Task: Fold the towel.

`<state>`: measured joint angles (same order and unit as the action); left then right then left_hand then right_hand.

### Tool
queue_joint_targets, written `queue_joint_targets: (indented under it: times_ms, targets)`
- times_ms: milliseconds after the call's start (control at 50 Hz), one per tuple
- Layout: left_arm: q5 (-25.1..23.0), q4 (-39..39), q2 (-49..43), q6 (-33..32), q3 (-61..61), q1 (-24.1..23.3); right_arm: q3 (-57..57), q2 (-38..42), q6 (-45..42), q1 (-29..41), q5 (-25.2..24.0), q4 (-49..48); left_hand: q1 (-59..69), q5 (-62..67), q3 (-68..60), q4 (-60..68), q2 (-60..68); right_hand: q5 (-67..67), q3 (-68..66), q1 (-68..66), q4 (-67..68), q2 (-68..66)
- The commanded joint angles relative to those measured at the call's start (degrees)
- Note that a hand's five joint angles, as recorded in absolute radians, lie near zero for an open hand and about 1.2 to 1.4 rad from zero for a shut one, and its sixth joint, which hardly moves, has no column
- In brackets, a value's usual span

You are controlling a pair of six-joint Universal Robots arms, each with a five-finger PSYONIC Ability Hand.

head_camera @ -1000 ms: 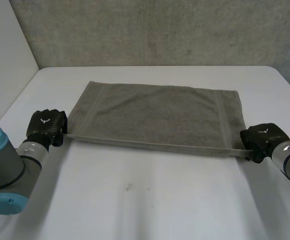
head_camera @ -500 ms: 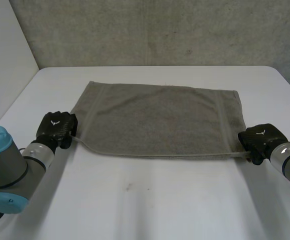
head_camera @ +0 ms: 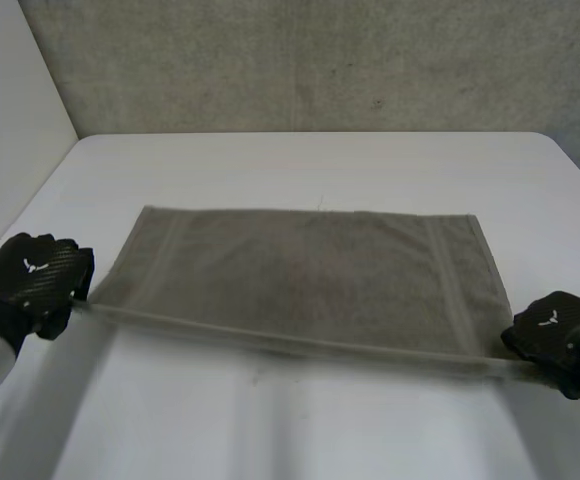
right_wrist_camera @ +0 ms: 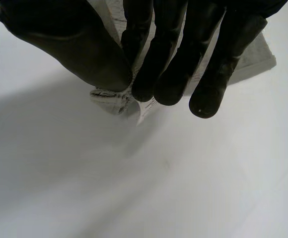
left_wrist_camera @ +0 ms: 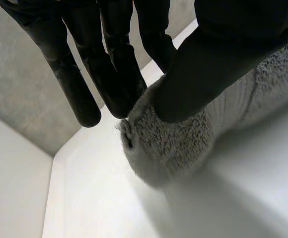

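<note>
Towel [head_camera: 310, 275] lies spread across the middle of the white table [head_camera: 300, 420], its near edge lifted and stretched in a straight line. I have the left hand [head_camera: 32, 280] pinching the near-left corner between thumb and fingers, and the right hand [head_camera: 555, 328] pinching the near-right corner likewise. That tension, I judge, holds the edge level for carrying it over to the far edge.

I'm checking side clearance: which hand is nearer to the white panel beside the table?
Left. The left hand pinches the towel's near corner beside the white panel; the right hand pinches the other near corner, across the table from it.
</note>
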<state>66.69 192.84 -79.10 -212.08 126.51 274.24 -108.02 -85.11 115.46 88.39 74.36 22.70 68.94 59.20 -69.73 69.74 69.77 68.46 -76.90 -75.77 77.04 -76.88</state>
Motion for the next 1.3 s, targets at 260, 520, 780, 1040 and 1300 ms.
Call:
queue_joint_targets:
  times_ms: [260,520,780,1040,1300]
  targets:
    - [1.3,14.3,-35.1,14.1,-28.7,-7.9,34.0,24.0,12.6,10.0,3.3,-6.3,11.1,10.8,-10.3,10.3,10.2,1.5,-3.1,-4.2,3.0,-3.1]
    - [8.0,14.3,-52.6,14.1,-51.9,-9.7,55.5,41.2,15.0,14.4,9.2,-16.0,11.1,10.8,-10.3,10.3,10.2,1.5,-3.1,-4.2,3.0,-3.1]
    - [8.0,14.1,-62.6,14.4,-63.9,-11.2,73.8,55.2,14.8,15.5,11.8,-16.8,-29.8,-30.1,30.6,-30.6,-30.6,-64.0,62.4,61.3,-62.6,62.4]
    - [8.8,12.7,-57.0,14.5,-57.0,-12.1,69.6,50.1,25.7,15.9,15.5,-14.0,-58.9,-59.2,59.7,-59.7,-59.8,-68.5,66.9,65.8,-67.0,66.9]
    - [8.6,14.3,-32.5,16.1,-26.9,-12.6,36.2,28.3,32.7,12.1,5.7,-13.0,-58.9,-59.2,59.7,-59.7,-59.8,-61.2,59.6,58.5,-59.7,59.6]
